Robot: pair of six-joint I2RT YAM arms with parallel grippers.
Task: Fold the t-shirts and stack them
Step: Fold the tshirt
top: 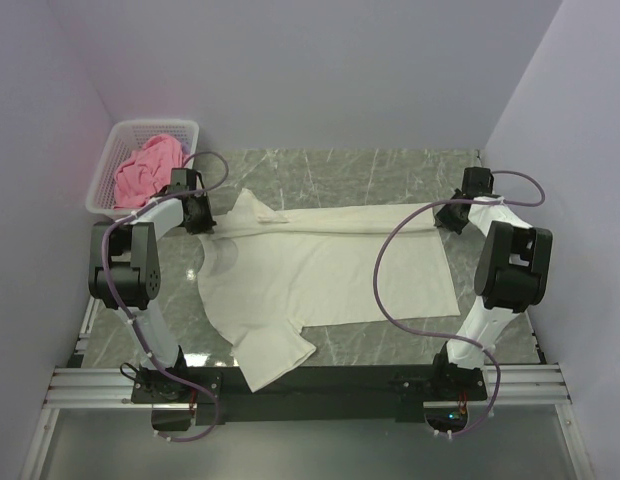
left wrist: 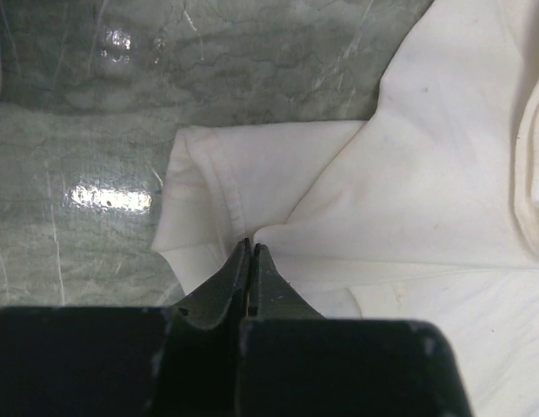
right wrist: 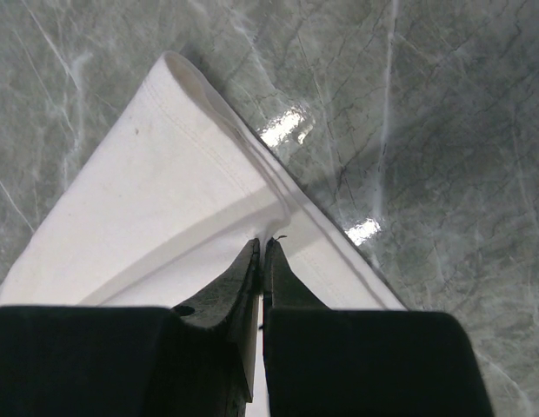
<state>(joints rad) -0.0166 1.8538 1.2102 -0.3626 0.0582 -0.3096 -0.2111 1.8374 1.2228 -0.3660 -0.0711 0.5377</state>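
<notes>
Early days, I'd say: the soft cream-white cotton t-shirt [top: 320,275] lies spread on the green marble worktop [top: 390,165], far edge pinched by the left gripper [top: 200,218] and right gripper [top: 448,215], the crumpled pink t-shirt [top: 147,170] unfolded in the white lattice basket [top: 110,150].

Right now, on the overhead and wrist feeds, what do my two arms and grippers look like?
Both match: the left arm and right arm have white links between blocky black joint housings. A mauve-grey cable loops loosely along each. The left gripper and right gripper are matte black, their fingers tapering to thin tips. No markings visible.
</notes>
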